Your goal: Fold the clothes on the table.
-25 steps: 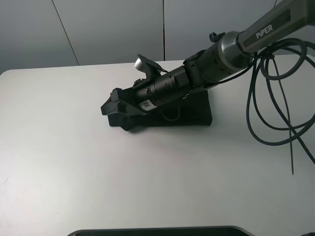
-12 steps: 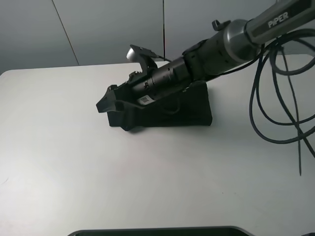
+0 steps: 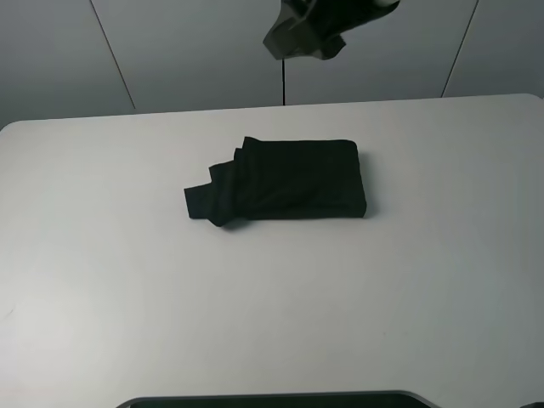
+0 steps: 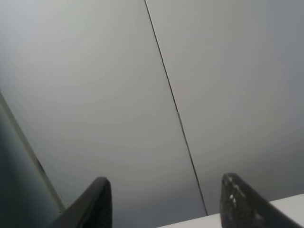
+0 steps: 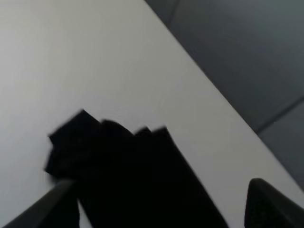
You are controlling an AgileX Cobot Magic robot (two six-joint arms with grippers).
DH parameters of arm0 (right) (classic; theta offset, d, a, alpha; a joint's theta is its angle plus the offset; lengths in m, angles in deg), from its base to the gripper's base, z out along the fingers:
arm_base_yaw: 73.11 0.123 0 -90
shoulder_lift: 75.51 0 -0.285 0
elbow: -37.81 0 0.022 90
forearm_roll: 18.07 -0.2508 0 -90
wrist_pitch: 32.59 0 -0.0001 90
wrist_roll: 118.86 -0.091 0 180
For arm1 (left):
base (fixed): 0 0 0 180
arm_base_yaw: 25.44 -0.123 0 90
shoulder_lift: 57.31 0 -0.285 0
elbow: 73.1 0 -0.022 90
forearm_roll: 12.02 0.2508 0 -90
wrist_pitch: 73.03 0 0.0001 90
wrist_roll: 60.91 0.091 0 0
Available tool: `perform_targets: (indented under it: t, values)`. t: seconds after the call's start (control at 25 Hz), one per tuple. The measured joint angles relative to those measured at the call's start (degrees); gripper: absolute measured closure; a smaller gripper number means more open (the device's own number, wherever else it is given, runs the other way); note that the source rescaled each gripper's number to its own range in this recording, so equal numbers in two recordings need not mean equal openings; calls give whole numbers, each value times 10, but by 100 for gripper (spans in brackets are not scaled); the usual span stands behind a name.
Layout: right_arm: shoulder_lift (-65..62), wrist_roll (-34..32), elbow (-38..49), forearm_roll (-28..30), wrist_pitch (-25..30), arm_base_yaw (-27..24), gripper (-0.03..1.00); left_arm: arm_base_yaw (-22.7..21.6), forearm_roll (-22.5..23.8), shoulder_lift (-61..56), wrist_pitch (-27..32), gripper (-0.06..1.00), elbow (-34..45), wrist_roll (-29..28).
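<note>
Smooth white table (image 3: pixel 102 280), black clothes (image 3: pixel 285 180) (soft, folded rectangle).

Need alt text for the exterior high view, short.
A black T-shirt, folded into a compact rectangle with stepped edges at its left end, lies alone on a white table. A dark gripper hangs high above it at the frame's top edge, against grey wall panels.

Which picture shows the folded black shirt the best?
The exterior high view: the whole folded shirt lies sharp on the white table. The right wrist view shows only part of it, blurred. The left wrist view shows none, just wall.
</note>
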Motion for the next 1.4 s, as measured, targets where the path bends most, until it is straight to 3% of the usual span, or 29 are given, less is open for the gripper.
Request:
perform_targets:
  t: [0.12,0.28,0.44,0.56,0.76,0.92,1.04,1.16,1.28,1.4]
  values:
    - [-101,-83,0,191,121,0,20,0,-22,-9,43,26,0,-22]
    - [-231,-107,0,395,283,1,20,0,-37,-11,123,26,0,-40]
    - [-368,-106,0,532,311,1,20,0,-20,-12,156,26,0,-49]
    - [-472,-109,-1,563,316,0,20,0,-2,-16,160,26,0,-67]
    - [-627,-101,-2,557,319,-61,20,0,-5,-54,162,26,-1,-86]
    - [-728,-71,-3,522,321,-163,20,0,-10,-112,162,26,-1,-87]
    - [-755,-77,-3,440,325,-238,20,0,-15,-159,162,26,4,-95]
    - [-756,-80,12,302,322,-315,20,0,-62,-200,162,26,34,-111]
    - [-755,-90,67,154,321,-377,20,-4,-110,-222,162,26,95,-119]
    - [-754,-116,142,59,321,-428,20,-6,-128,-222,163,26,174,-114]
